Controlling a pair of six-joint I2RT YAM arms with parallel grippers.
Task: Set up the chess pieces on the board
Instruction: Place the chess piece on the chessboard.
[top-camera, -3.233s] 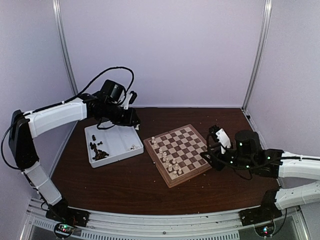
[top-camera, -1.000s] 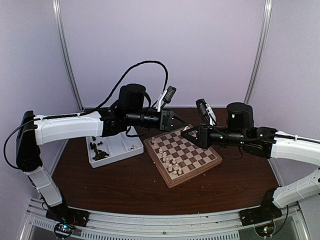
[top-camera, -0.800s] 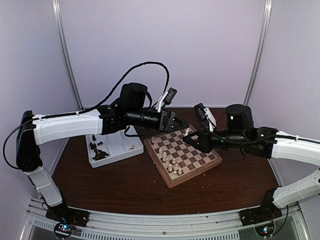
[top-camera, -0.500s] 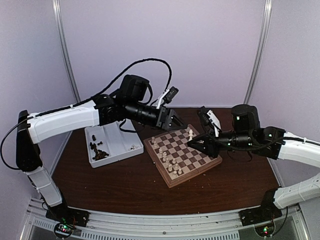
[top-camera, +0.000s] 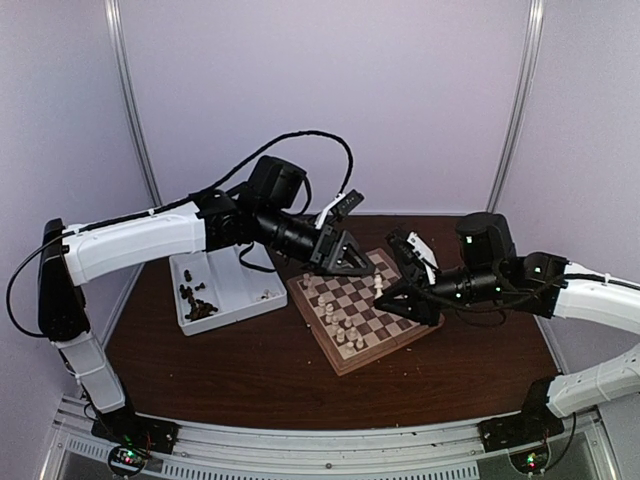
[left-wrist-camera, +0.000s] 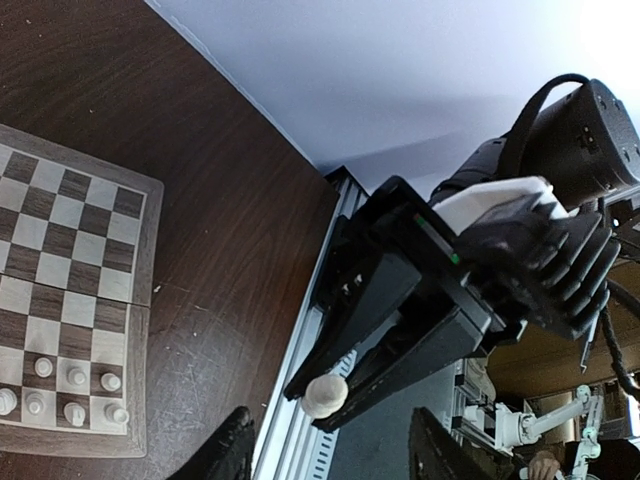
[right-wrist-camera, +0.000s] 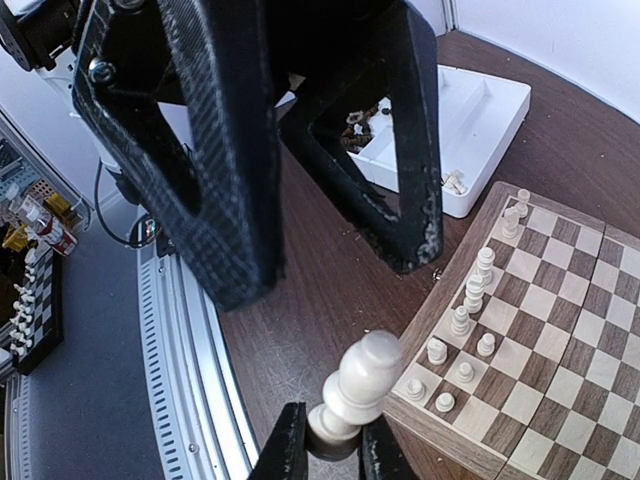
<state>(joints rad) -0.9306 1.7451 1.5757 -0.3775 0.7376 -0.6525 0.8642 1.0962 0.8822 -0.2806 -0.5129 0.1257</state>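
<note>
My right gripper is shut on the base of a cream-white chess piece, which hangs over the board's middle. The right wrist view shows this piece upright between my right gripper's fingers. My left gripper hovers just left of it, open and holding nothing. In the left wrist view, the left gripper stands half open, facing the held piece. Several cream pieces stand on the board's near-left squares. Dark brown pieces lie in the tray.
The white plastic tray sits left of the board, with a few cream pieces at its right edge. The left arm's big black fingers loom close in front of the right wrist camera. The purple walls enclose the brown table.
The left gripper has opened and let go of the cream piece, leaving it in the right gripper. The right gripper has come up and taken the piece.
</note>
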